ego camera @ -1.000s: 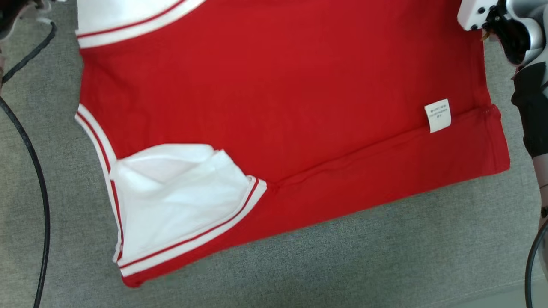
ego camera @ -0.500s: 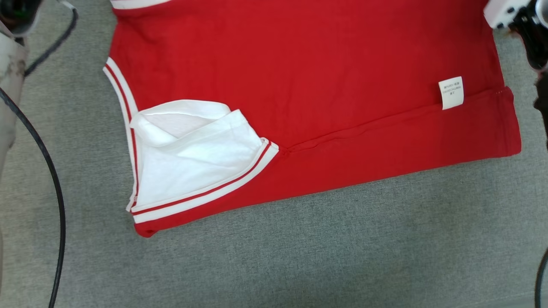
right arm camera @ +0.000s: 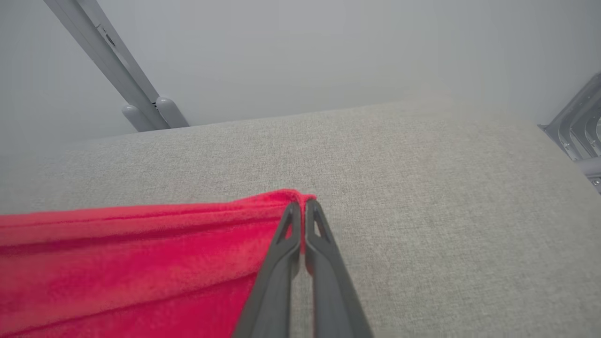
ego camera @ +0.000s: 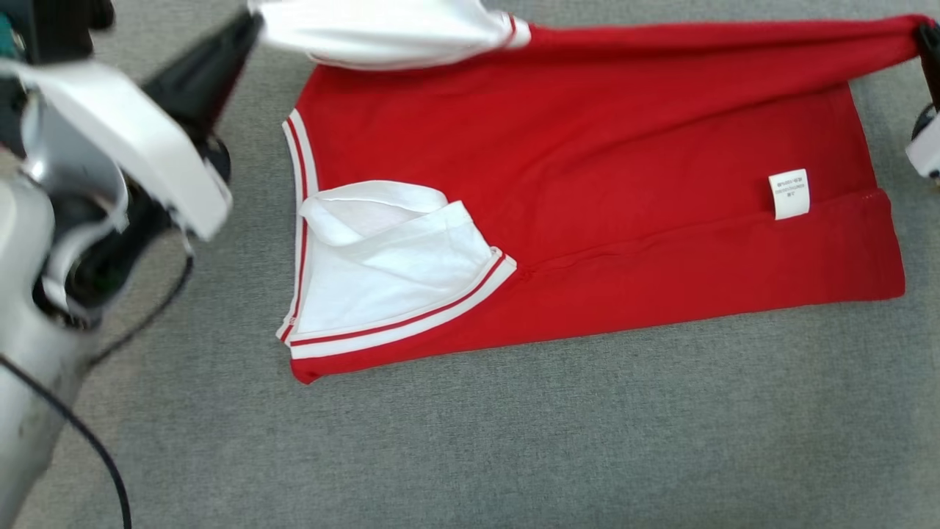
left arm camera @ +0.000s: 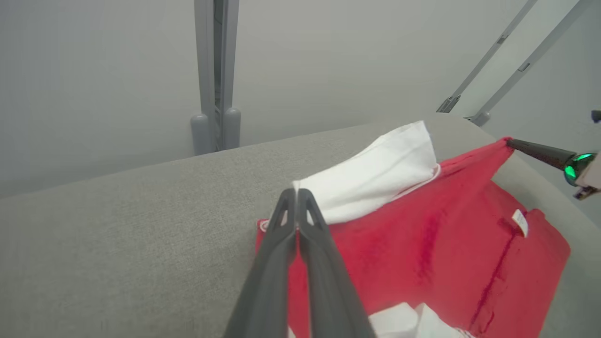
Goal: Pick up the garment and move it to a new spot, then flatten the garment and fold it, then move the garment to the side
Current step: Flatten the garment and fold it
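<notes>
Up at the far edge of the table [ego camera: 514, 441], the garment [ego camera: 587, 162] hung stretched between both grippers: left gripper [left arm camera: 296, 190] jaws clamped on the white sleeve [left arm camera: 375, 173], right gripper [right arm camera: 303, 203] jaws pinched on the red hem corner. My guess is that edge was lifted taut for folding over — the rest lay flat, nearer the robot.

The white label [ego camera: 789, 194] on the garment [ego camera: 587, 162] carries print too small to read. The right hand [ego camera: 929, 44] runs off the head view's edge; the left hand [ego camera: 246, 26] is blurred.
</notes>
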### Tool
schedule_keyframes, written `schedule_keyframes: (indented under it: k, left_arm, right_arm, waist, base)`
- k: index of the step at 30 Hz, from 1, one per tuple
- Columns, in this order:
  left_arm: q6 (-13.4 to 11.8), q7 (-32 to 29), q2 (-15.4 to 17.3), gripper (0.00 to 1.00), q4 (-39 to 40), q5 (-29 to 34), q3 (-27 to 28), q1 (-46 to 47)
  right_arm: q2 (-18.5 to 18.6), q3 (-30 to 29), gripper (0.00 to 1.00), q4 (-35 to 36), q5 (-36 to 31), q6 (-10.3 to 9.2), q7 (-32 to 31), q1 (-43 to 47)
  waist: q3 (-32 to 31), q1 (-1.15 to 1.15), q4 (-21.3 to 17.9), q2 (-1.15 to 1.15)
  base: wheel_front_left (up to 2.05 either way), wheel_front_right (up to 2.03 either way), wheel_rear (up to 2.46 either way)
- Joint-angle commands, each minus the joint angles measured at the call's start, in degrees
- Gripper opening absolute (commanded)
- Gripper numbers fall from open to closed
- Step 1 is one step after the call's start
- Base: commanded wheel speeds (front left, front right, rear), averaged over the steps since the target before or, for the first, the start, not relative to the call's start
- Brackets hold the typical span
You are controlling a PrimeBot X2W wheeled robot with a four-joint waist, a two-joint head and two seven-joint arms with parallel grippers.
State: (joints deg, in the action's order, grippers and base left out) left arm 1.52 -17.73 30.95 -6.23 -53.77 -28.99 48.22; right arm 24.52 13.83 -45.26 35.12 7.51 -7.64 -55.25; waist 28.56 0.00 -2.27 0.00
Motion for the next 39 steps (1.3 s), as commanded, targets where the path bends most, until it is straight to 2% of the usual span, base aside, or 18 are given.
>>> schedule_keyframes:
  k: [1, 7, 16, 21, 30, 31, 33, 34, 35, 36, 37, 38, 39]
  left_arm:
    - [-0.65, -0.18, 0.62, 0.00, 0.93, -0.32, 0.39, -1.09]
    - [-6.49, 0.09, 3.31, 0.00, 14.40, -1.94, 1.27, -13.25]
    - [-12.21, 1.67, 5.59, 0.00, 25.90, -2.76, 1.63, -25.99]
    - [-13.68, 2.28, 5.58, 0.00, 27.89, -3.53, 1.10, -30.54]
    - [-13.55, 4.45, 3.88, 0.00, 24.98, -2.57, -1.09, -34.09]
    - [-13.43, 4.72, 3.51, 0.00, 24.46, -2.47, -1.34, -34.09]
    - [-13.47, 4.82, 2.24, 0.00, 22.25, -2.70, -2.21, -34.01]
    - [-13.36, 4.56, 1.79, 0.00, 21.42, -2.81, -2.63, -33.97]
    - [-13.19, 4.50, 1.45, 0.22, 20.72, -2.64, -3.09, -33.79]
    - [-13.26, 4.83, 1.08, 0.46, 19.96, -2.23, -3.32, -33.40]
    - [-13.26, 4.83, 1.08, 0.46, 19.96, -2.23, -3.32, -33.40]
    - [-13.35, 5.56, 0.21, 0.98, 18.70, -1.63, -3.75, -32.83]
    - [-13.60, 6.14, -0.27, 1.00, 18.21, -1.30, -3.67, -32.67]
  right_arm:
    - [0.60, 0.14, 0.00, 0.58, 0.70, -0.04, -0.17, 1.05]
    - [4.72, 1.17, 0.00, 8.13, 5.07, -0.04, 0.12, 8.43]
    - [8.01, -1.43, 0.00, 17.57, 6.79, -0.04, -1.81, 19.40]
    - [8.27, -4.65, 0.00, 22.56, 5.64, -0.04, -3.85, 25.23]
    - [4.74, -9.67, 0.00, 27.01, 0.16, -0.04, -8.44, 31.41]
    - [4.30, -10.09, 0.02, 27.27, -0.48, -0.04, -8.72, 31.70]
    - [2.83, -10.75, 0.13, 27.82, -2.19, -0.04, -9.48, 32.52]
    - [2.40, -10.85, 0.26, 27.94, -2.68, -0.04, -9.66, 32.71]
    - [2.18, -11.03, 0.46, 28.05, -3.14, -0.04, -9.88, 32.86]
    - [1.90, -11.44, 1.00, 28.02, -3.75, -0.04, -9.76, 33.01]
    - [1.90, -11.44, 1.00, 28.02, -3.75, -0.04, -9.76, 33.01]
    - [1.10, -12.55, 1.00, 28.20, -5.52, -0.04, -8.88, 33.10]
    - [0.94, -12.76, 1.00, 28.30, -6.43, -0.03, -8.59, 33.19]
  waist:
    - [-0.39, 0.00, 0.44, 0.00]
    - [-1.15, 0.00, 1.29, 0.00]
    - [-2.35, 0.00, 2.04, 0.00]
    - [-2.45, 0.00, 2.17, 0.00]
    - [-1.96, 0.00, 1.62, 0.00]
    - [-1.94, 0.00, 1.65, 0.00]
    - [-2.00, 0.00, 1.70, 0.00]
    - [-2.17, 0.00, 1.73, 0.00]
    - [-2.30, 0.00, 1.78, 0.00]
    - [-2.48, 0.00, 1.83, 0.00]
    - [-2.48, 0.00, 1.83, 0.00]
    - [-3.00, 0.00, 1.87, 0.00]
    - [-3.35, 0.00, 1.83, 0.00]
  base:
    - [0.00, 0.00, 0.00]
    - [0.00, 0.00, 0.00]
    - [0.00, 0.00, 0.00]
    - [0.00, 0.00, 0.00]
    - [0.00, 0.00, 0.00]
    - [0.00, 0.00, 0.00]
    - [0.00, 0.00, 0.00]
    - [0.00, 0.00, 0.00]
    - [0.00, 0.00, 0.00]
    - [0.00, 0.00, 0.00]
    - [0.00, 0.00, 0.00]
    - [0.00, 0.00, 0.00]
    - [0.00, 0.00, 0.00]
